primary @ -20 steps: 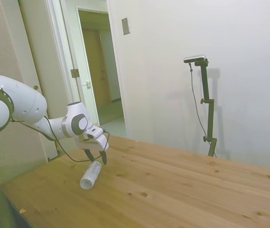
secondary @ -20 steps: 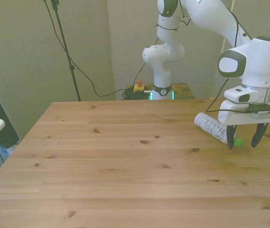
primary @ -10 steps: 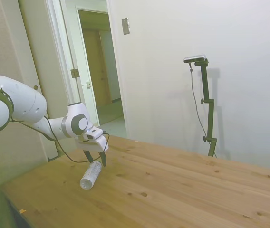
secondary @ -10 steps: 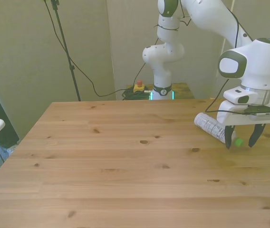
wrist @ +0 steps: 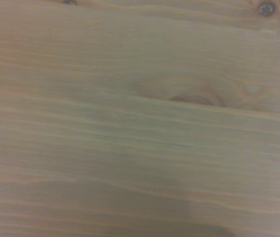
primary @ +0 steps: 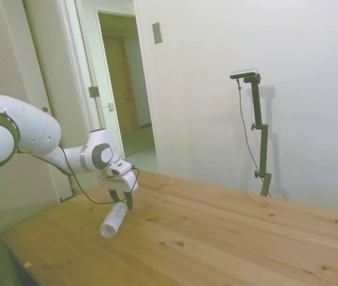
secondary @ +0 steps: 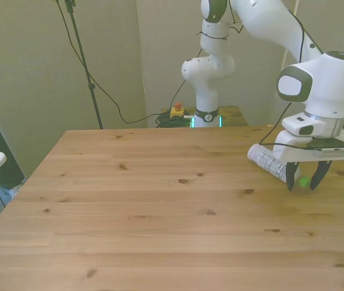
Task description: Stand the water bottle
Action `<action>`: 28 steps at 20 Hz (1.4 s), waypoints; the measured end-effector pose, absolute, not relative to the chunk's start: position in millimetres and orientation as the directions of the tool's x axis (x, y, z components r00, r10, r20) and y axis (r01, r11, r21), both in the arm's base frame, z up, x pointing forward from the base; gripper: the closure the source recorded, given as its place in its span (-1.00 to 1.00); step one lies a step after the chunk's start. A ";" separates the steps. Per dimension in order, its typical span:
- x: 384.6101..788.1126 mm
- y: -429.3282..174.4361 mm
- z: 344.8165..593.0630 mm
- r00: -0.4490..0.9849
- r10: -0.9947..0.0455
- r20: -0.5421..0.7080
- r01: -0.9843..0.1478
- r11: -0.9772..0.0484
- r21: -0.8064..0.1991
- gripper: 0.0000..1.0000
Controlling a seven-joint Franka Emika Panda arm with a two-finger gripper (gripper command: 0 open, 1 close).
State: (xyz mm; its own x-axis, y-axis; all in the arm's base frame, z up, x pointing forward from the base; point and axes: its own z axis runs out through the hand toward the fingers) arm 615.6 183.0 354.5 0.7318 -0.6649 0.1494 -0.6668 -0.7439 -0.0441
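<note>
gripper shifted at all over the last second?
Yes. In the front view the gripper has slid slightly toward that view's left and narrowed around the green cap end of the lying water bottle, which stayed put.

The wooden table (primary: 228,238) is built from long pale planks with scattered dark knots; in the wrist view the table's grain appears blurred, with a few knots visible. In the side view, a plain white wall (primary: 246,71) stands behind the table and carries a small grey wall plate (primary: 157,32) near an open doorway (primary: 121,83). Beyond the doorway, a corridor leads to a brown door (primary: 120,83). In the front view, beige walls (secondary: 26,66) form the backdrop, with black cables (secondary: 108,97) hanging down toward the floor. Lighting is even and soft.
</note>
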 end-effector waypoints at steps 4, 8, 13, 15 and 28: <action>617.6 182.7 350.8 0.731 -0.667 0.142 -0.670 -0.742 -0.032 1.00; 619.9 180.5 351.8 0.725 -0.675 0.137 -0.679 -0.734 -0.028 1.00; 622.7 172.5 351.7 0.675 -0.725 0.138 -0.728 -0.684 -0.032 1.00; 624.1 168.4 351.8 0.644 -0.753 0.139 -0.756 -0.653 -0.036 1.00; 583.9 168.9 460.8 0.332 -0.863 0.380 -0.818 -0.464 -0.339 1.00</action>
State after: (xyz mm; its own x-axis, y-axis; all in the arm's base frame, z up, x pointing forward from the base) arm 583.9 168.9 460.8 0.3323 -0.8631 0.3803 -0.8183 -0.4643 -0.3389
